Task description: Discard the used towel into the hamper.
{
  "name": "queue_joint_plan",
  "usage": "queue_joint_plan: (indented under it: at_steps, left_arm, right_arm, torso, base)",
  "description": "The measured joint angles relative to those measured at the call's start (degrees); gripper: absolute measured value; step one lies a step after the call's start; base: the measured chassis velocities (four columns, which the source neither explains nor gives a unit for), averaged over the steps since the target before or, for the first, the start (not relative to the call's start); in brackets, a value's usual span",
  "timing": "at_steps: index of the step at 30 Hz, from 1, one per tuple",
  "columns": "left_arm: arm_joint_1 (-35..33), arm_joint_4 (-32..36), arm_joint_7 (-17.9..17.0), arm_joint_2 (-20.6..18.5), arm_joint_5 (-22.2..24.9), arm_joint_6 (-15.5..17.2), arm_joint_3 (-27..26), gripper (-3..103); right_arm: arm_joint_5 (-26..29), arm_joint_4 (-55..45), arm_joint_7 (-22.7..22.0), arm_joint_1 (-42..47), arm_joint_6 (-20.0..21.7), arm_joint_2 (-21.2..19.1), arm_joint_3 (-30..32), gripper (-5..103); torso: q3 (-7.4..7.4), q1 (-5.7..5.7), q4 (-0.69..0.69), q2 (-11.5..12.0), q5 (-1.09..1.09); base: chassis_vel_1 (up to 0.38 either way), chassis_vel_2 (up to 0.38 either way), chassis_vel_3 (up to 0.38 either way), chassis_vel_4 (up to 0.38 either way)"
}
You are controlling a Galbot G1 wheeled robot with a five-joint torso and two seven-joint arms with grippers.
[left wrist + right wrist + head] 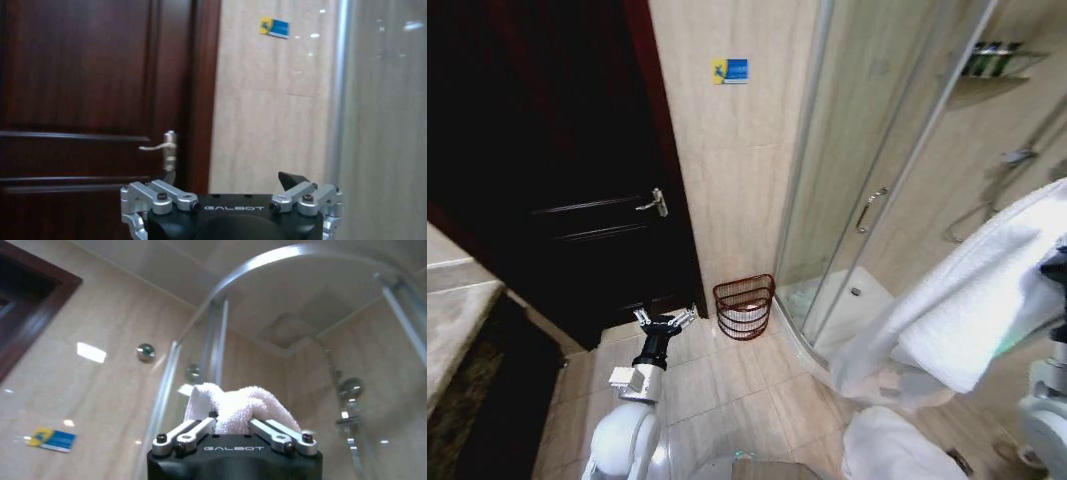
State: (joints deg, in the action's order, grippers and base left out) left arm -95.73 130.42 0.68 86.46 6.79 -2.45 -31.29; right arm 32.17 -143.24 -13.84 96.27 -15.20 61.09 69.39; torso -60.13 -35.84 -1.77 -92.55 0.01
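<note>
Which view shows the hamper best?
The head view: the hamper stands whole on the floor beside the shower, with something pale inside. The left wrist view faces the door and wall above it; the right wrist view looks upward.

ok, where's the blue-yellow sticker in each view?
Head: sticker high on the tile wall above the hamper, between door frame and shower frame.
Left wrist: sticker on the tiles beyond the open left gripper, beside the door frame.
Right wrist: sticker on the tiles, off beside the right gripper shut on the towel.
Shared landmark: the dark door frame.
</note>
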Motion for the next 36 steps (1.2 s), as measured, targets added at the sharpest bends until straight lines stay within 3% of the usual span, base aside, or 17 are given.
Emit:
queue_joint_plan:
  at_steps: [26, 36]
  left_arm:
    - [0.0, 0.0, 0.0, 0.0, 0.0, 0.0, 0.0, 100]
    - [0.0, 0.0, 0.0, 0.0, 0.0, 0.0, 0.0, 100]
  right_arm:
    - [0.1, 0.0, 0.5, -1.1, -1.7, -1.0, -0.1, 5]
    - [0.1, 0.0, 1.3, -2.9, -1.7, -3.7, -1.6, 5]
  torso:
    - [0.00, 0.01, 0.01, 0.0, -0.01]
    - [0.00, 0.00, 0.00, 0.0, -0.01]
  base:
    - [0.081, 0.077, 0.077, 0.081]
    - [0.000, 0.000, 0.000, 0.000]
